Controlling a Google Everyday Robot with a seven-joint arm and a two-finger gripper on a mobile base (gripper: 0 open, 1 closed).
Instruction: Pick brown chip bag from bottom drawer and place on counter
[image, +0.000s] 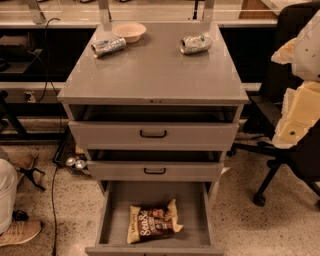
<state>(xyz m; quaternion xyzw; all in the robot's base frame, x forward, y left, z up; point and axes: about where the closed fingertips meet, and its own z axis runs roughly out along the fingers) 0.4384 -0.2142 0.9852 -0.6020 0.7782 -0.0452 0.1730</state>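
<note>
The brown chip bag (152, 227) reads "Sea Salt".

The flat grey metal worktop (155, 70) carries two crushed silver cans (108, 47) (196, 44) and a pale round bowl (129, 31); the tool (295, 125) hangs off to its right.

Chip bag (152, 224) in bottom drawer (150, 197), cans (108, 47) on counter (150, 70), jaws seemingly right

Gripper (299, 116) at the right edge, partly cut off.
Just above it sits the pale wrist (309, 47), likewise cropped by that edge.
</note>
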